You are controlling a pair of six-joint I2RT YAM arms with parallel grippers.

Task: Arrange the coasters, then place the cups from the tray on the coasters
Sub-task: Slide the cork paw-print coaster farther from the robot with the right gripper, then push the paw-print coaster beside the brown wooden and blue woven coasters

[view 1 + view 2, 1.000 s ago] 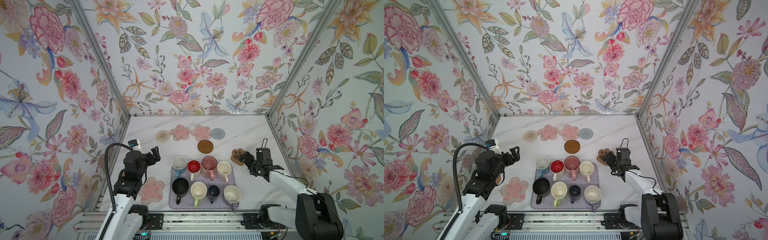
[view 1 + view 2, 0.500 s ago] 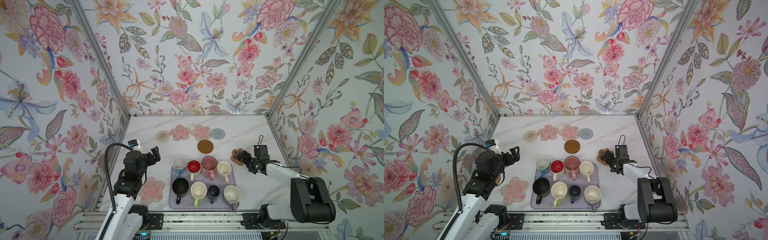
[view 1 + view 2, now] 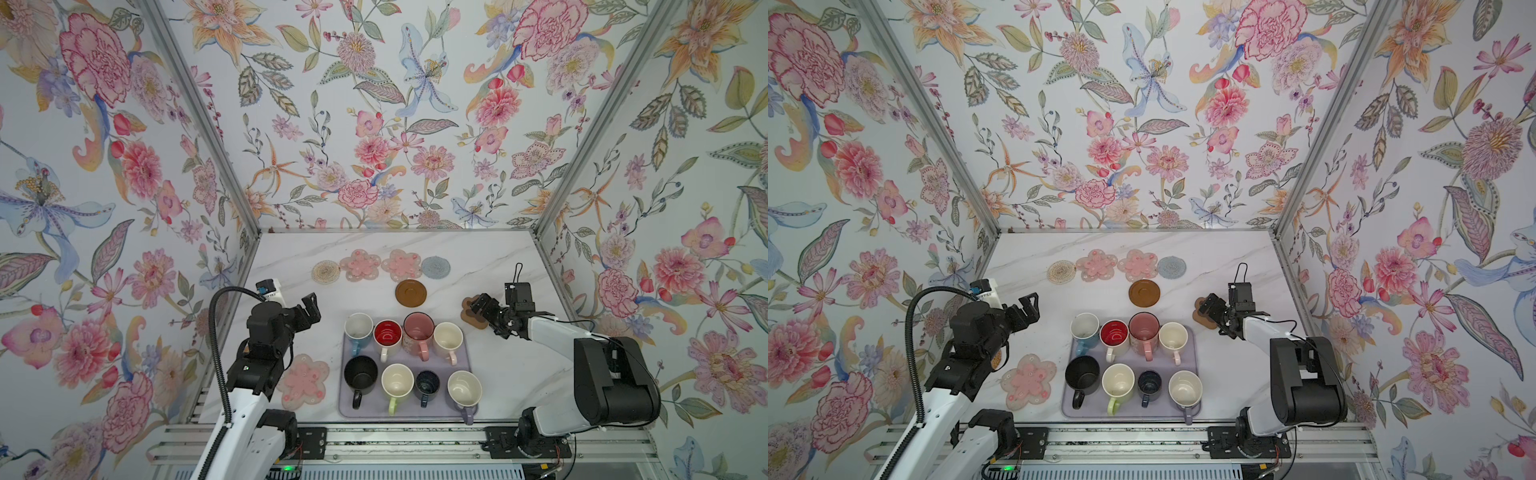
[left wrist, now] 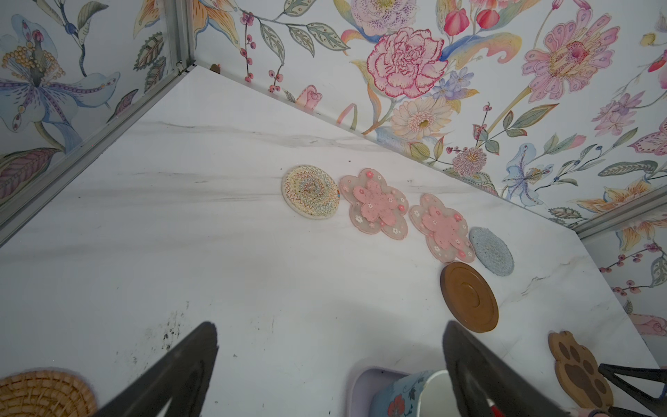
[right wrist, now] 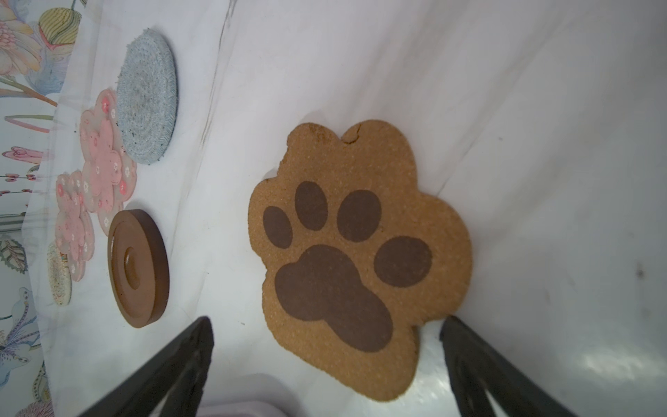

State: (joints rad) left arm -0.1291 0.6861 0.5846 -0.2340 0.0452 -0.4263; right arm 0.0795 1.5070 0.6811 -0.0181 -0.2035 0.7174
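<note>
Several cups stand on the lavender tray [image 3: 343,409] at the table's front middle, among them a light blue cup [image 3: 358,328] and a black cup [image 3: 360,374]. Along the back lie a beige woven coaster [image 3: 326,271], two pink flower coasters [image 3: 360,265] [image 3: 401,265] and a grey-blue coaster [image 3: 435,267], with a brown disc [image 3: 410,293] in front of them. My right gripper [image 5: 326,321] is open, low over the near edge of the paw-print coaster [image 5: 361,234]. My left gripper [image 3: 311,309] hangs open and empty left of the tray.
A third pink flower coaster [image 3: 303,380] lies left of the tray beside the left arm. A tan woven coaster [image 4: 43,393] shows under the left wrist. Floral walls close in the table on three sides; the right wall is close to the paw-print coaster.
My right gripper has slid a little left and toward the back, onto the paw-print coaster, and its arm has folded up. The left arm has not moved.
</note>
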